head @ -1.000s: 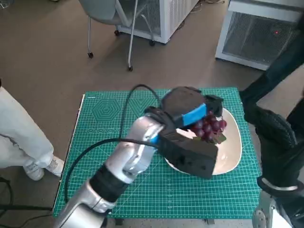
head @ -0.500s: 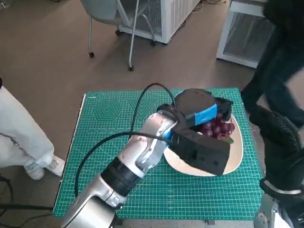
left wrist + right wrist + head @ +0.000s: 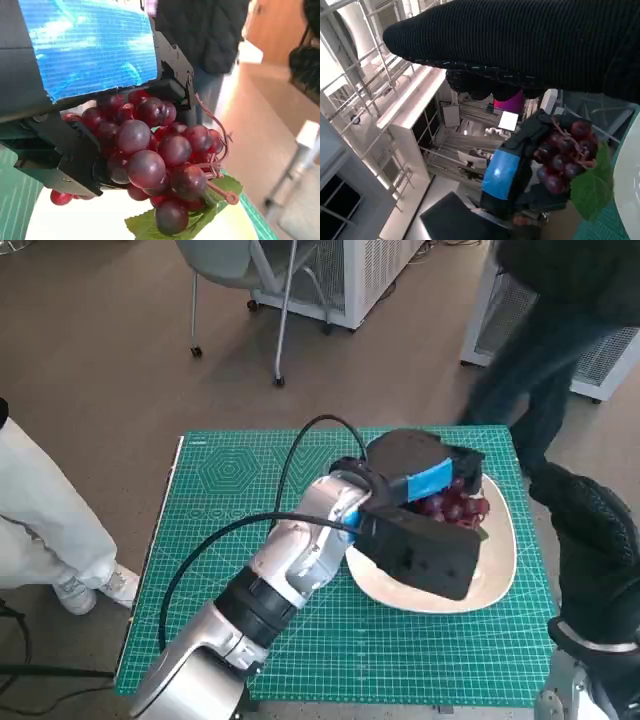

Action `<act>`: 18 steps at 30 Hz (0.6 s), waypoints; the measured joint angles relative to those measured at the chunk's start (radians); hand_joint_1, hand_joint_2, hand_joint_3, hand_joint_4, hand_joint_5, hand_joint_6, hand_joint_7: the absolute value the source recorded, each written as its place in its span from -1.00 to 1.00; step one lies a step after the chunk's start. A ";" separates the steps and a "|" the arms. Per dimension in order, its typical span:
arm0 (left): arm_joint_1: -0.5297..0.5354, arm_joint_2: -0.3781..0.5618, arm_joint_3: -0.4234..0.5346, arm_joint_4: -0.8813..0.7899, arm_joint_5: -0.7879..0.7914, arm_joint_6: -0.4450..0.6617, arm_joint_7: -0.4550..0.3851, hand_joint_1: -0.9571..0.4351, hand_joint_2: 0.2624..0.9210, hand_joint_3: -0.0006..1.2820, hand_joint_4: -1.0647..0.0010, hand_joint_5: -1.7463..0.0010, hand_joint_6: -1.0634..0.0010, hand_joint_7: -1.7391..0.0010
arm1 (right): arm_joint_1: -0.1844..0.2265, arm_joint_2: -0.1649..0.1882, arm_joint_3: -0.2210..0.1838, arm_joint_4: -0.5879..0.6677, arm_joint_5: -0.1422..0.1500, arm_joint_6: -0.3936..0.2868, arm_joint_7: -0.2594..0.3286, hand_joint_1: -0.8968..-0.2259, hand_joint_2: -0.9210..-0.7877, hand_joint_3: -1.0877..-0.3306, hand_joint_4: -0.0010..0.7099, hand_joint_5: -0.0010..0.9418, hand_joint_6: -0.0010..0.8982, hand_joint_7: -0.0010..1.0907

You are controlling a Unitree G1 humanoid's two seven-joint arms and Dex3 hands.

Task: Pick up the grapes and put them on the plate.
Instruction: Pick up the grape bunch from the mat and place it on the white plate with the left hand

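Left hand (image 3: 425, 480) lower now, grapes (image 3: 455, 505) stem-outward over plate (image 3: 495, 570).

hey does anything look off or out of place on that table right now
Nothing stands out. The bunch of dark red grapes with a green leaf is intact in the left hand, held over the cream oval plate, which lies flat on the green cutting mat. No grapes lie loose.

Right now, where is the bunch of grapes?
In the head view the grapes hang in the left hand, over the far right part of the plate; the wrist views show them lifted above its rim.
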 measured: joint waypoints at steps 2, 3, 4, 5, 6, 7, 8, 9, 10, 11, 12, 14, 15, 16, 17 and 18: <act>-0.008 -0.006 0.008 0.033 -0.027 -0.010 -0.027 0.66 0.96 -0.79 -0.06 -0.46 0.00 0.36 | 0.000 0.001 0.001 0.000 0.000 0.000 0.000 0.24 -1.00 0.48 0.32 -1.00 -0.58 0.05; -0.013 -0.009 0.011 0.051 -0.038 -0.014 -0.041 0.61 0.92 -0.81 0.00 -0.35 0.05 0.51 | 0.000 0.001 0.001 0.000 0.000 0.000 0.000 0.24 -1.00 0.48 0.32 -1.00 -0.58 0.05; -0.018 -0.012 0.013 0.067 -0.046 -0.018 -0.052 0.50 0.87 -0.84 0.08 -0.17 0.09 0.62 | 0.000 0.002 0.001 0.000 0.000 0.000 0.000 0.24 -1.00 0.48 0.32 -1.00 -0.58 0.05; -0.022 -0.015 0.014 0.084 -0.053 -0.021 -0.064 0.35 0.82 -0.88 0.20 0.08 0.14 0.73 | 0.000 0.002 0.002 0.000 0.000 0.000 0.000 0.24 -1.00 0.48 0.32 -1.00 -0.58 0.05; -0.027 -0.018 0.014 0.100 -0.058 -0.024 -0.075 0.22 0.79 -0.91 0.30 0.30 0.18 0.81 | 0.000 0.003 0.002 0.000 0.000 0.000 -0.001 0.24 -1.00 0.48 0.32 -1.00 -0.58 0.05; -0.031 -0.019 0.013 0.115 -0.063 -0.027 -0.086 0.10 0.78 -0.94 0.41 0.51 0.23 0.87 | 0.000 0.003 0.002 0.000 0.000 0.000 -0.001 0.24 -1.00 0.48 0.33 -1.00 -0.58 0.05; -0.035 -0.021 0.013 0.130 -0.066 -0.030 -0.098 0.01 0.77 -0.95 0.49 0.65 0.27 0.91 | 0.000 0.004 0.002 0.000 0.000 0.001 -0.001 0.24 -1.00 0.48 0.33 -1.00 -0.58 0.06; -0.038 -0.021 0.013 0.141 -0.068 -0.034 -0.109 -0.08 0.78 -0.96 0.56 0.75 0.32 0.94 | 0.000 0.004 0.002 0.000 0.000 0.001 -0.002 0.24 -1.00 0.48 0.33 -1.00 -0.58 0.06; -0.041 -0.021 0.013 0.153 -0.070 -0.038 -0.122 -0.16 0.81 -0.96 0.61 0.82 0.36 0.95 | 0.000 0.005 0.002 0.000 0.000 0.001 -0.002 0.24 -1.00 0.48 0.33 -1.00 -0.58 0.06; -0.045 -0.020 0.013 0.164 -0.071 -0.043 -0.134 -0.24 0.84 -0.96 0.65 0.87 0.40 0.97 | 0.000 0.005 0.002 0.000 0.000 0.001 -0.003 0.24 -1.00 0.48 0.32 -1.00 -0.58 0.06; -0.048 -0.019 0.013 0.173 -0.073 -0.047 -0.146 -0.32 0.88 -0.96 0.69 0.92 0.43 0.98 | 0.000 0.005 0.002 0.000 0.000 0.001 -0.004 0.24 -1.00 0.48 0.32 -1.00 -0.58 0.06; -0.056 -0.017 0.013 0.194 -0.076 -0.056 -0.172 -0.44 0.94 -0.94 0.74 0.96 0.50 0.99 | 0.000 0.005 0.002 0.000 0.000 0.002 -0.006 0.24 -1.00 0.48 0.33 -1.00 -0.58 0.06; -0.062 -0.017 0.013 0.205 -0.078 -0.059 -0.182 -0.48 0.95 -0.92 0.76 0.97 0.52 0.99 | 0.000 0.005 0.002 0.000 -0.001 0.003 -0.007 0.24 -1.00 0.48 0.33 -1.00 -0.58 0.06; -0.067 -0.016 0.013 0.216 -0.080 -0.062 -0.191 -0.52 0.97 -0.91 0.78 0.98 0.54 0.99 | 0.000 0.005 0.002 0.000 -0.001 0.004 -0.009 0.25 -1.00 0.48 0.33 -1.00 -0.58 0.06; -0.072 -0.016 0.013 0.225 -0.081 -0.064 -0.196 -0.54 0.98 -0.90 0.79 0.99 0.55 1.00 | 0.000 0.005 0.002 0.000 -0.001 0.004 -0.009 0.25 -1.00 0.48 0.33 -1.00 -0.57 0.06; -0.076 -0.015 0.014 0.233 -0.082 -0.065 -0.199 -0.56 0.99 -0.89 0.79 0.99 0.56 1.00 | 0.000 0.005 0.002 0.000 -0.001 0.005 -0.010 0.25 -1.00 0.48 0.33 -1.00 -0.57 0.06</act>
